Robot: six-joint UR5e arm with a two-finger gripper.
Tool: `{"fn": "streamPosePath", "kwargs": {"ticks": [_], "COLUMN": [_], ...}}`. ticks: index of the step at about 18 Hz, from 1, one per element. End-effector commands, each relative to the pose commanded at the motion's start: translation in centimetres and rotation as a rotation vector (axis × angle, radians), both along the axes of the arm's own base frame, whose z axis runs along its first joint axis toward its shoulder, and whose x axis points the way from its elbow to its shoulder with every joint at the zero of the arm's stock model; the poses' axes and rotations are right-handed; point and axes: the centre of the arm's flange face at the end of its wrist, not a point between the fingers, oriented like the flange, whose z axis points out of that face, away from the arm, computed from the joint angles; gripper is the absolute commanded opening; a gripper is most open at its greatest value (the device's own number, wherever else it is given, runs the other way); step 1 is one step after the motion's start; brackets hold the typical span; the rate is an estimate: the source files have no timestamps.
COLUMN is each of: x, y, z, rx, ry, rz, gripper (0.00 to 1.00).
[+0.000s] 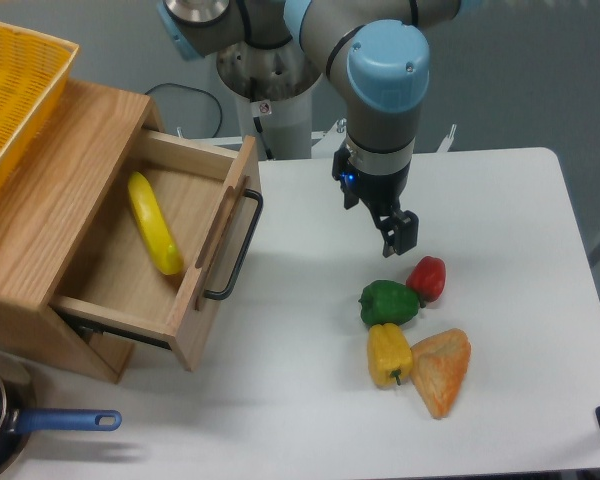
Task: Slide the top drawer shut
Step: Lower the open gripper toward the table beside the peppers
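The end effector (400, 232), holding nothing and wide open, hangs to the right of the open top drawer (155, 235), whose black handle (235, 247) faces it.

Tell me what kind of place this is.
Probably a robotics lab or test bench rather than a home kitchen: a robot arm stands at a plain white table, with toy-like peppers and a small wooden drawer unit set out as props, its cables showing behind.
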Motion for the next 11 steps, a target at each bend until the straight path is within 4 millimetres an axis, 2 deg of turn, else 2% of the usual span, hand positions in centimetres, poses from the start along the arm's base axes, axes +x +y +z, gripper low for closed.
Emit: {"fn": "streamPosePath", "kwargs": {"ticks": [3, 11], "x": [0.0, 0.3], "y": [0.2, 0.3], "z": [0.0, -1.8], "rx": [0.004, -0.013], "ry": [0.003, -0.021], "rz": [0.004, 0.02], "gripper": [1.0, 1.0]}}
